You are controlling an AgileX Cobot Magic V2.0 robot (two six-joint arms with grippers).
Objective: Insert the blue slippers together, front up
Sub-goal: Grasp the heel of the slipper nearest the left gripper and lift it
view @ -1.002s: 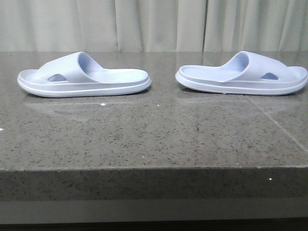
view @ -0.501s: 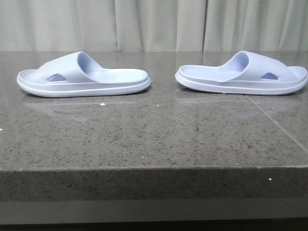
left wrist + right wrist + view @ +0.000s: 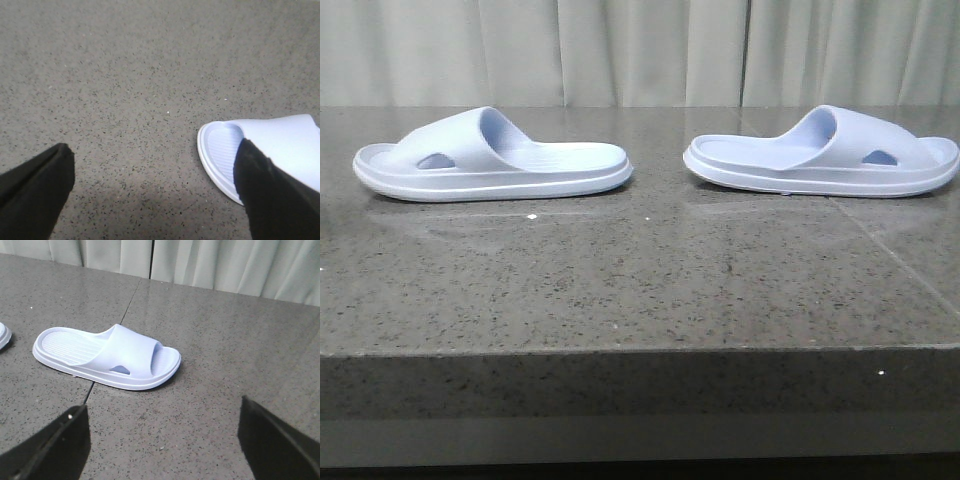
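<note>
Two pale blue slippers lie flat, soles down, on the dark stone table (image 3: pixel 640 290), heels toward each other. The left slipper (image 3: pixel 490 160) has its toe at the far left. The right slipper (image 3: pixel 820 155) has its toe at the far right. Neither gripper shows in the front view. My left gripper (image 3: pixel 155 150) is open and empty, low over the table, with one finger (image 3: pixel 265 190) over the toe end of the left slipper (image 3: pixel 220 150); I cannot tell if it touches. My right gripper (image 3: pixel 162 407) is open and empty, a short way back from the right slipper (image 3: pixel 107 357).
Pale curtains (image 3: pixel 640 50) hang behind the table. The table's front edge (image 3: pixel 640 350) runs across the front view. A seam in the stone (image 3: pixel 127 300) runs past the right slipper. The tip of the left slipper (image 3: pixel 2 335) shows at the edge of the right wrist view.
The left slipper has shifted slightly to the left in the front view. The right slipper has barely moved.
</note>
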